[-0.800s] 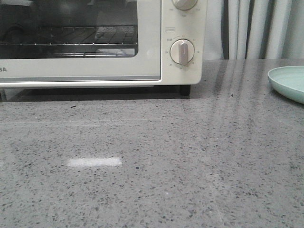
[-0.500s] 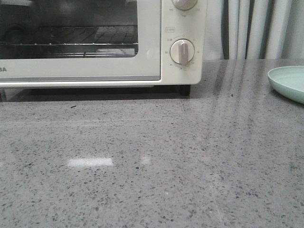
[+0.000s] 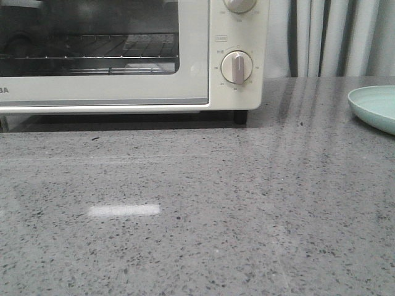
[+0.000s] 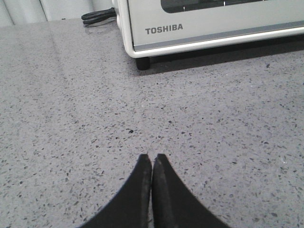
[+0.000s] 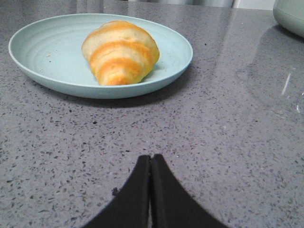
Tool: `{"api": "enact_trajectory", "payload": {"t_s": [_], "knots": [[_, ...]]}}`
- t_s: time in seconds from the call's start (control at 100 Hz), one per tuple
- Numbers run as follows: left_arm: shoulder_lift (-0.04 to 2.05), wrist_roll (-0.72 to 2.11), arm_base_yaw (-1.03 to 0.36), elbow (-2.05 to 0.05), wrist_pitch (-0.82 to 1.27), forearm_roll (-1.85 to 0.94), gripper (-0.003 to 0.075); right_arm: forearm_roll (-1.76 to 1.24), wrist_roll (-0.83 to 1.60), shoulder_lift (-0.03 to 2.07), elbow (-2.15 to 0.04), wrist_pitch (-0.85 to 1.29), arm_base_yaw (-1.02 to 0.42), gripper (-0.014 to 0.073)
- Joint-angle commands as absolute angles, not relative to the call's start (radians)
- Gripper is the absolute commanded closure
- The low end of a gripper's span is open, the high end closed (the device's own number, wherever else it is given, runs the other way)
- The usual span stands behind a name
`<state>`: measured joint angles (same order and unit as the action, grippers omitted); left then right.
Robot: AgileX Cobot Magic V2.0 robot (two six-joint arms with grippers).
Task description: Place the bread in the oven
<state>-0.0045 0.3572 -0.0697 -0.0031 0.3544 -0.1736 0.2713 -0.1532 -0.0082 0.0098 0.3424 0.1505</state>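
The striped croissant (image 5: 120,51) lies on a pale green plate (image 5: 42,71) ahead of the right gripper (image 5: 150,159), both grippers' fingers pressed together; it looks light and soft, best pinched gently across its thick middle

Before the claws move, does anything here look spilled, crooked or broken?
Nothing stands out. The bread lies whole on the light green plate, with no crumbs on the counter. The oven stands level with its door shut. Both the left claw and right claw are shut and empty.
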Motion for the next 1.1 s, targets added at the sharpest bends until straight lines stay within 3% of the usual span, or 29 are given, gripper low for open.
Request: {"api": "enact_trajectory", "payload": {"t_s": [0.0,0.1,0.3,0.39,0.65,1.09], "knots": [[-0.034,0.350,-0.066,0.025,0.299,-0.184,0.0741,0.352,-0.149,-0.029,0.023,0.292,0.155,0.0662],[-0.034,0.350,-0.066,0.025,0.299,-0.184,0.0741,0.500,-0.149,-0.029,0.023,0.144,0.155,0.0662],[-0.034,0.350,-0.066,0.025,0.297,-0.184,0.0741,0.491,-0.172,-0.029,0.023,-0.482,0.155,0.0662],[-0.034,0.350,-0.066,0.025,0.251,-0.260,0.0741,0.491,-0.286,-0.029,0.023,-0.643,0.155,0.0662],[-0.034,0.350,-0.066,0.025,0.049,-0.995,0.0741,0.491,-0.572,-0.029,0.023,-0.692,0.155,0.0662],[-0.034,0.350,-0.066,0.023,0.048,-1.299,0.0741,0.418,-0.659,-0.029,0.018,-0.713,0.155,0.0662]]}}
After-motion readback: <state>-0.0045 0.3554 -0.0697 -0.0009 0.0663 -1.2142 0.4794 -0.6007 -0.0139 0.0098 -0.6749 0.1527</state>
